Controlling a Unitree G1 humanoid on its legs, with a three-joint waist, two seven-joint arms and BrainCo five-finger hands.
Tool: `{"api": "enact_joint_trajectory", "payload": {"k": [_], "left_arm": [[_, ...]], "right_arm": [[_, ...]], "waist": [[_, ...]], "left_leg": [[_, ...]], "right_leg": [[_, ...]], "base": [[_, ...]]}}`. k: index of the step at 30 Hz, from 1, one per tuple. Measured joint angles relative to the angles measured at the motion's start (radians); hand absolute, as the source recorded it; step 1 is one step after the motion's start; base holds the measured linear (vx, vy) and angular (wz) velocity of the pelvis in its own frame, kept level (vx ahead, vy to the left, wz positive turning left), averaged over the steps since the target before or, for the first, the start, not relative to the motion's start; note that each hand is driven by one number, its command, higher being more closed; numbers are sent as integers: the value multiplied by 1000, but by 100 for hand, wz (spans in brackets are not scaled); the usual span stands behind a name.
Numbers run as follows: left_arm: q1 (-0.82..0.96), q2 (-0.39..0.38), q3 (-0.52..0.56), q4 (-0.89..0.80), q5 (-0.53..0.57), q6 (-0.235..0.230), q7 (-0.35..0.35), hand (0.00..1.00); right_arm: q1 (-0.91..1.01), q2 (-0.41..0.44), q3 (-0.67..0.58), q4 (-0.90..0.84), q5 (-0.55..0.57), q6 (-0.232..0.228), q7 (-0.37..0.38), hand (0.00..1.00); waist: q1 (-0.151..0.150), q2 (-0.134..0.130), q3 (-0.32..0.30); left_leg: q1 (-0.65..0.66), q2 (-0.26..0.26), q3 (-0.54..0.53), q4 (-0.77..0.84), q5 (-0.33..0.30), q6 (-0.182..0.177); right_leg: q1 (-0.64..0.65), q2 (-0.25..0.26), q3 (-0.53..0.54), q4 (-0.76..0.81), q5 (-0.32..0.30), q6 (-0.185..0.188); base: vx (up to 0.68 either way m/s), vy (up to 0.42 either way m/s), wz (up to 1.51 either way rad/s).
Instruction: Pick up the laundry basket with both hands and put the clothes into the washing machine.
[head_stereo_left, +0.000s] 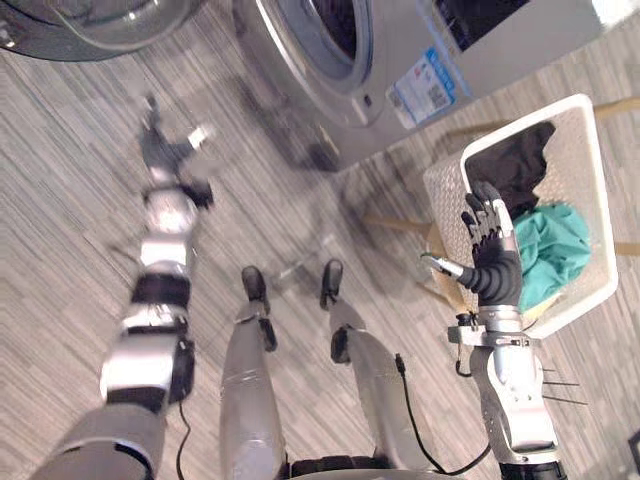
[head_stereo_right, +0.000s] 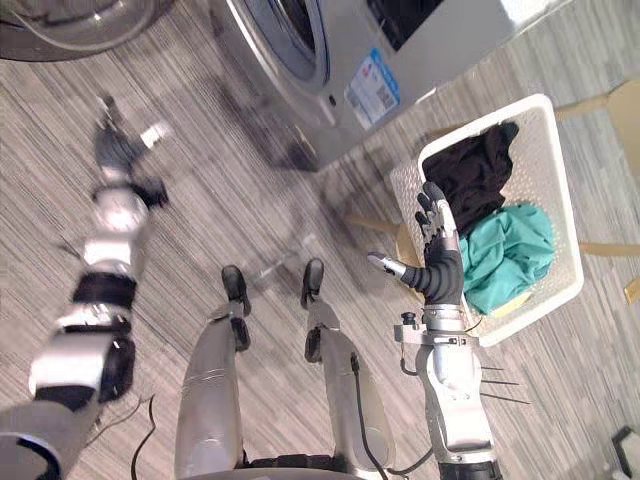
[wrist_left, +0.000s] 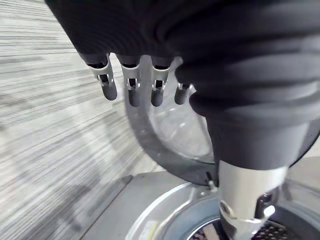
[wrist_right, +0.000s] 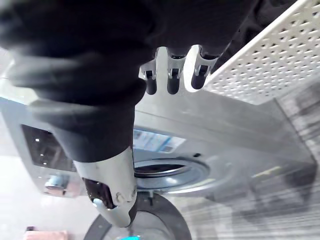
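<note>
Matt white perforated plastic laundry basket (head_stereo_left: 447, 205). Inside it, soft crumpled cloth: a black garment (head_stereo_left: 515, 165) and a teal garment (head_stereo_left: 550, 245). Smooth silver-grey metal washing machine (head_stereo_left: 400, 40) with slight sheen. Matt grey floor (head_stereo_left: 80, 120), streaked wood grain.

washing machine (head_stereo_left: 400, 50) ahead, its door (head_stereo_left: 90, 25) swung out left | laundry basket (head_stereo_left: 600, 190) right of it, clothes (head_stereo_left: 550, 245) in it | right hand (head_stereo_left: 492, 262) by the basket's side | left hand (head_stereo_left: 160, 148) far left, over the floor (head_stereo_left: 70, 200)

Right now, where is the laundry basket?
In the eye views the laundry basket sits on the robot's right, beside the washing machine, with the right hand at its rim.
</note>
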Motion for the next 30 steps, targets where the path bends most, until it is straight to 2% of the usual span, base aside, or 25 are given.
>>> {"api": "enact_joint_trajectory", "payload": {"k": [1, 2, 4, 7, 9, 11, 12, 13, 14, 16, 17, 19, 21, 22, 23, 24, 25, 26, 27, 28, 30], "left_arm": [[47, -26, -2, 0, 2, 0, -2, 0], [166, -76, -15, 6, 4, 1, -17, 0], [269, -104, -42, 35, 11, 2, -32, 0], [410, -125, -40, 123, 21, 7, -69, 0], [487, -136, -28, 174, 22, 12, -89, 0], [532, -135, -24, 194, 22, 13, -95, 0], [549, -137, -21, 213, 22, 15, -104, 0], [559, -138, -16, 214, 22, 15, -108, 0], [569, -132, -13, 217, 23, 15, -111, 0], [576, -126, -2, 246, 30, 16, -112, 0], [576, -129, 2, 257, 54, 18, -115, 0], [573, -132, -5, 256, 81, 14, -129, 0], [569, -131, -9, 256, 113, 14, -137, 0], [575, -144, -16, 250, 131, 12, -147, 0], [571, -140, -37, 246, 141, 8, -154, 0], [570, -138, -48, 240, 141, 6, -154, 0], [569, -138, -57, 239, 143, 2, -155, 0], [565, -136, -75, 236, 147, -5, -155, 0], [559, -136, -83, 234, 149, -10, -155, 0], [557, -135, -86, 234, 149, -11, -155, 0], [549, -132, -126, 233, 168, -12, -154, 0]], "right_arm": [[-3, 8, -4, 17, -10, 3, -1, 0], [-3, 25, -15, 75, -26, 5, -1, 0], [-3, 33, -26, 144, -40, 14, -2, 0], [0, 35, -43, 251, -62, 29, -1, 0], [6, 35, -69, 316, -73, 46, -2, 0], [15, 36, -72, 364, -87, 51, -2, 0], [16, 37, -73, 392, -92, 58, -2, 0], [20, 38, -72, 403, -94, 62, -2, 0], [18, 38, -71, 432, -104, 65, -4, 0], [18, 38, -63, 461, -113, 66, -12, 0], [21, 37, -58, 473, -128, 67, -21, 0], [25, 36, -48, 479, -147, 68, -24, 0], [36, 28, -31, 482, -173, 71, -23, 0], [39, 12, -15, 487, -196, 81, -23, 0], [35, -1, -2, 499, -217, 84, -23, 0], [32, -13, 5, 501, -228, 85, -24, 0], [30, -16, 8, 502, -237, 85, -24, 0], [18, -25, 13, 506, -255, 88, -24, 0], [10, -35, 13, 512, -267, 91, -26, 0], [9, -39, 13, 518, -271, 93, -26, 0], [-6, -49, 7, 563, -303, 107, -33, 0]], "waist": [[0, 0, -10], [0, 4, -47], [0, 16, -80], [-1, 52, -137], [-7, 91, -167], [-16, 109, -182], [-25, 114, -195], [-24, 115, -200], [-24, 114, -207], [-24, 117, -224], [-32, 124, -240], [-51, 131, -251], [-51, 130, -250], [-47, 143, -247], [-39, 147, -248], [-30, 145, -248], [-24, 138, -248], [-21, 140, -251], [-20, 134, -244], [-18, 131, -243], [-12, 136, -244]], "left_leg": [[18, -3, 6, -8, 0, 0], [59, -15, 21, -34, 0, 0], [115, -23, 35, -57, -4, 3], [209, -24, 90, -63, -36, 6], [284, -24, 150, -62, -66, 12], [340, -18, 206, -61, -88, 11], [375, -11, 250, -77, -101, 11], [396, -8, 274, -86, -107, 9], [438, 3, 321, -99, -115, 1], [488, 19, 376, -97, -128, -23], [516, 36, 411, -98, -129, -29], [537, 71, 437, -55, -133, -47], [510, 150, 418, 151, -132, -45], [485, 215, 379, 314, -107, -4], [447, 250, 316, 443, -34, 69], [401, 256, 249, 524, 41, 67], [376, 253, 209, 561, 20, 51], [332, 225, 138, 591, -46, 25], [304, 182, 76, 559, -93, -6], [302, 161, 55, 526, -107, -18], [309, 61, -38, 262, -117, -36]], "right_leg": [[10, -1, 7, 0, -3, 2], [34, -8, 18, 0, -16, 5], [73, -12, 35, -2, -23, 12], [137, -10, 90, -11, -30, 22], [183, -5, 150, -20, -27, 31], [209, 3, 196, -22, -27, 40], [213, -11, 135, -17, -63, 27], [216, -33, 70, -7, -69, 18], [238, -81, -81, 16, -77, 5], [277, -118, -224, 12, -73, 9], [290, -99, -204, -3, -64, 23], [304, -73, -175, -2, -87, 13], [335, -48, -148, 8, -111, 3], [372, -19, -120, 10, -128, -8], [403, -3, -80, 14, -143, -16], [418, -1, -52, 14, -150, -25], [419, -1, -30, 15, -155, -30], [423, -3, 10, 14, -162, -40], [441, -12, 38, 2, -157, -32], [454, -15, 52, -6, -158, -32], [497, -35, 68, -11, -155, -22]], "base": [[82, 8, -8], [93, 13, -11], [94, 18, -16], [49, 40, -50], [36, 81, -75], [22, 74, -86], [12, 65, -91], [32, 55, -99], [47, 40, -90], [103, 2, -107], [147, -48, -91], [173, -111, -62], [175, -181, -66], [193, -173, -78], [261, -160, -89], [228, -99, -78], [246, -70, -83], [252, -42, -88], [261, -23, -80], [307, 52, -71], [237, 94, -51]]}}
